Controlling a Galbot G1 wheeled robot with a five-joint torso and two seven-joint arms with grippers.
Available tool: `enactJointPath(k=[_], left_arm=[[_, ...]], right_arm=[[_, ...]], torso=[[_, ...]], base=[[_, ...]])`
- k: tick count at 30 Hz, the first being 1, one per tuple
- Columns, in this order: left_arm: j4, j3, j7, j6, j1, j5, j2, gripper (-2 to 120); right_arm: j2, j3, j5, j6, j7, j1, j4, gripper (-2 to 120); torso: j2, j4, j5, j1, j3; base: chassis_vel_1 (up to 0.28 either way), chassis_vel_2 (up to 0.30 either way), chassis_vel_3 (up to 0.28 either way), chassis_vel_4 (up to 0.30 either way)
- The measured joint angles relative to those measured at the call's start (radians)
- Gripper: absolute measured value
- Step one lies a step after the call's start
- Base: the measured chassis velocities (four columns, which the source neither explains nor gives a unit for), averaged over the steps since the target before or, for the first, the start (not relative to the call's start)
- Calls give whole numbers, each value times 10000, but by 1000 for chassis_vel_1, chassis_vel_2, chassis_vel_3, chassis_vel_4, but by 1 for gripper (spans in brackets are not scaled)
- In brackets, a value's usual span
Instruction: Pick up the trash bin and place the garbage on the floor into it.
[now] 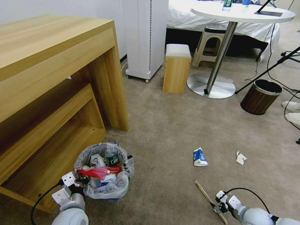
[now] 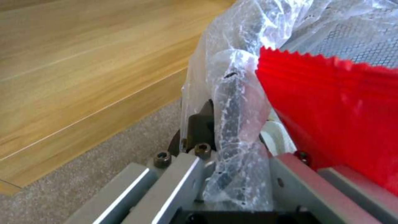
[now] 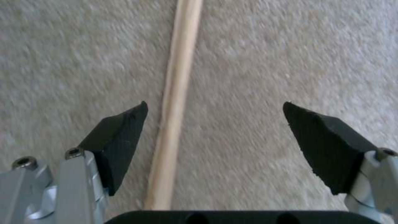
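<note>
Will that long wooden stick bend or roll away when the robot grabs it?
The wooden stick looks straight and thin, so probably stiff and light. It may roll little on the carpet. It lies between the open right hand's fingers.

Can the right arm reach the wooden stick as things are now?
Probably yes. The right tool is open over the stick, which lies between its fingers on bare carpet, with nothing between them.

This is looking like a hotel-style bedroom: a bed (image 1: pixel 218 18) with white sheets is standing at the back, beside a round pedestal table (image 1: pixel 243 14) and a stool (image 1: pixel 214 43). Beige carpet (image 1: pixel 175 131) is covering the floor, and a wooden desk (image 1: pixel 56 78) is lining one wall.
</note>
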Motion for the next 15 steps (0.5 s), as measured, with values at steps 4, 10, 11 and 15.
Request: enactJointPath(k=[4, 10, 11, 15], left_arm=[[-43, -20, 0, 7, 57, 1, 24, 1], [-55, -37, 2, 8, 72, 0, 28, 1], [-55, -36, 2, 8, 64, 0, 28, 1], [-55, -7, 3, 10, 30, 0, 12, 1]], right_arm=[[218, -30, -174, 154, -10, 27, -191, 86], [288, -41, -247, 214, 2, 9, -229, 85], [282, -39, -260, 257, 28, -8, -222, 84], [236, 10, -345, 322, 47, -56, -238, 80]], torso=[[0, 1, 0, 0, 0], [0, 1, 0, 0, 0], [0, 1, 0, 0, 0], [0, 1, 0, 0, 0]], base=[[0, 0, 0, 0], [0, 0, 0, 0], [0, 0, 0, 0], [0, 0, 0, 0]])
